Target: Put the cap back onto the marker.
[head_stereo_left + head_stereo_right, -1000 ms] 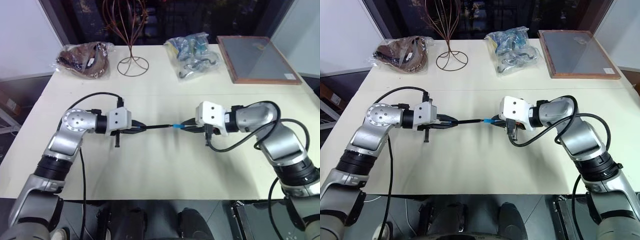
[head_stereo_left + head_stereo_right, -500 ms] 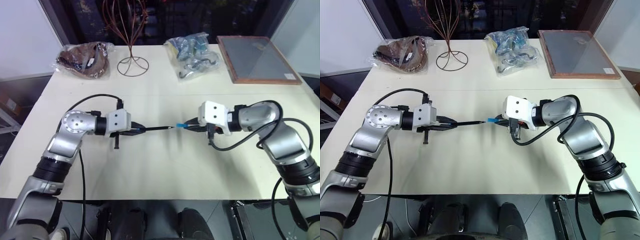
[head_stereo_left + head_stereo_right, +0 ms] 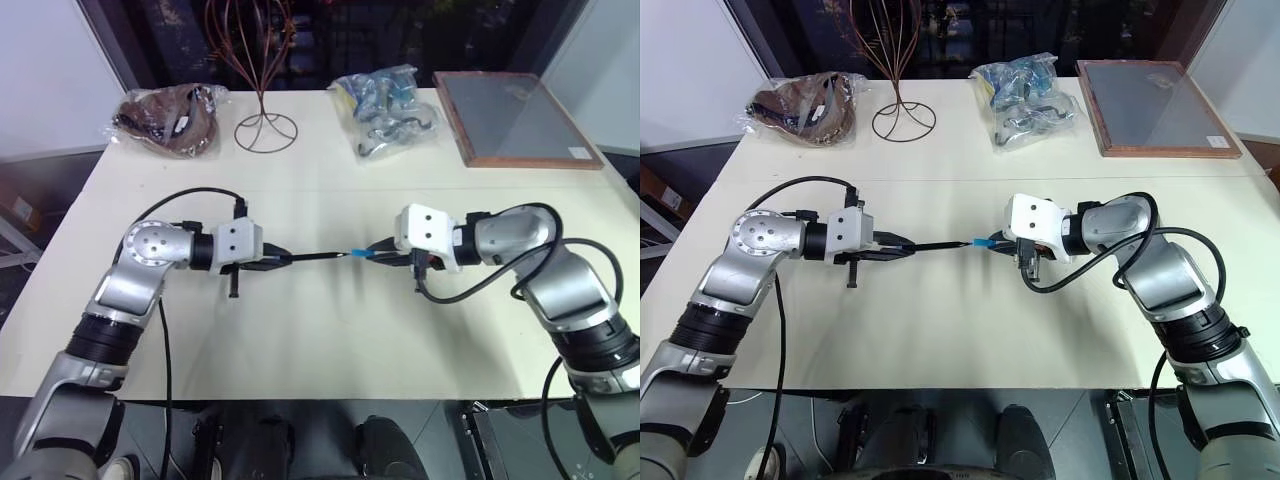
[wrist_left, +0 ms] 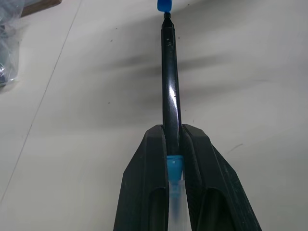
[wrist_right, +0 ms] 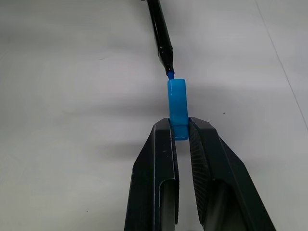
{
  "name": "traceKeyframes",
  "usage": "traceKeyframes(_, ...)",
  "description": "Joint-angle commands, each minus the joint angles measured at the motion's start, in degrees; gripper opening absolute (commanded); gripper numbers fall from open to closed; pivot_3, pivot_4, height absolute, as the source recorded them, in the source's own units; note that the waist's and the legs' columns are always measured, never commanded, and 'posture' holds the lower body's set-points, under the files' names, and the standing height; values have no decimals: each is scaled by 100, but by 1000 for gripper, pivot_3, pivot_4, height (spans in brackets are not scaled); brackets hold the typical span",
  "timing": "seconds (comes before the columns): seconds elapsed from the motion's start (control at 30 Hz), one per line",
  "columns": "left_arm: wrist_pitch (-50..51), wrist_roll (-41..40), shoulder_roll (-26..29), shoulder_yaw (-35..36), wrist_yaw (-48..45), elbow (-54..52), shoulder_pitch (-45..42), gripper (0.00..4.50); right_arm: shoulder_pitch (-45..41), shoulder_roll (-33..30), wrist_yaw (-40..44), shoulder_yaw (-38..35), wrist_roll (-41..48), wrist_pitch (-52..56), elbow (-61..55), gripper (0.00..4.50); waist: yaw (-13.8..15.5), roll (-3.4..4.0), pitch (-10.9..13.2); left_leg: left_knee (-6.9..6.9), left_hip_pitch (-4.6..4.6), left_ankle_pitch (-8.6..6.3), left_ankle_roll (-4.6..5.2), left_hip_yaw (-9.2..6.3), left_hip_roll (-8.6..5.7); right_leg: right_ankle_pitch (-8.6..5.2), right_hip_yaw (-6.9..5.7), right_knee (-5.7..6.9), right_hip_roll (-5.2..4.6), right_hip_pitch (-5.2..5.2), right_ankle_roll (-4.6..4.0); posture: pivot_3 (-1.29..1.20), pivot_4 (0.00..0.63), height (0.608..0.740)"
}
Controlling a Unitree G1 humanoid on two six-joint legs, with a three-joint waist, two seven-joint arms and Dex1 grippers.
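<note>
The small light-blue plastic tube of a cap (image 5: 176, 107) is sitting clamped by its rear end between the right gripper's (image 5: 180, 132) black fingers (image 5: 162, 144), its open mouth pointing toward the slim black marker (image 4: 170, 82) and lying just at the marker's blue tip without covering it. The marker is lying nearly level above the pale bench (image 3: 330, 340), its long axis running across between the two arms, tip aimed at the cap. The left gripper's (image 4: 174, 139) fingers (image 4: 154, 159) are pressing narrowly together on the marker's rear end, beside its blue section.
</note>
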Motion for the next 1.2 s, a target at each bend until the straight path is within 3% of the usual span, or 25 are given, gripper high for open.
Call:
traceKeyframes(0.03, 46, -50, 49, 90, 28, -197, -82, 0, -14, 50, -19, -5, 57, 13, -249, 70, -1, 0, 0, 0, 0, 0, 0, 0, 0, 0, 0, 0, 0, 0, 0, 0, 150, 740)
traceKeyframes(1.2, 23, -14, -66, -28, -24, -379, -29, 0, -386, 510, 67, 386, -23, 88, -257, 70, 0, 0, 0, 0, 0, 0, 0, -1, 0, 0, 0, 1, 0, 0, 0, 0, 150, 740)
